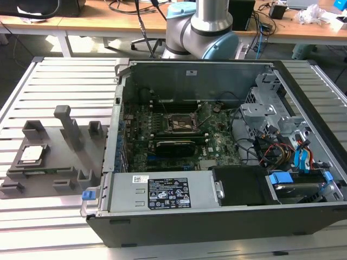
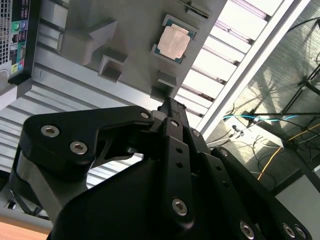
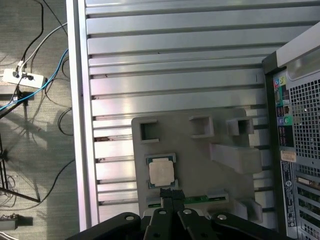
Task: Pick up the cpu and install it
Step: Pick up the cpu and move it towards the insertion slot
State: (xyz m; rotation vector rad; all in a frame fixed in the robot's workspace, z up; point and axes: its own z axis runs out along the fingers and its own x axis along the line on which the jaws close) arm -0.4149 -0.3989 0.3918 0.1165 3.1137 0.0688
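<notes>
The cpu [image 1: 32, 154] is a small square chip with a silver top. It lies flat in a shallow holder on the grey fixture plate [image 1: 54, 173], at the exterior view's left. Both wrist views look down on the cpu [image 2: 173, 42] [image 3: 162, 172] from well above. My gripper [image 2: 170, 104] [image 3: 170, 193] hangs over the fixture, its black fingers pressed together and holding nothing, with its tip close to the chip's edge in the first wrist picture. The open socket [image 1: 182, 124] sits on the motherboard inside the computer case [image 1: 217, 216].
Grey plastic blocks [image 1: 69, 125] and posts rise from the fixture plate around the cpu. The case's metal walls, drive cage [image 1: 265, 116] and cable bundle [image 1: 282, 149] stand clear of the socket. Slatted aluminium table [image 3: 175, 55] surrounds everything; cables lie on the floor beyond its edge.
</notes>
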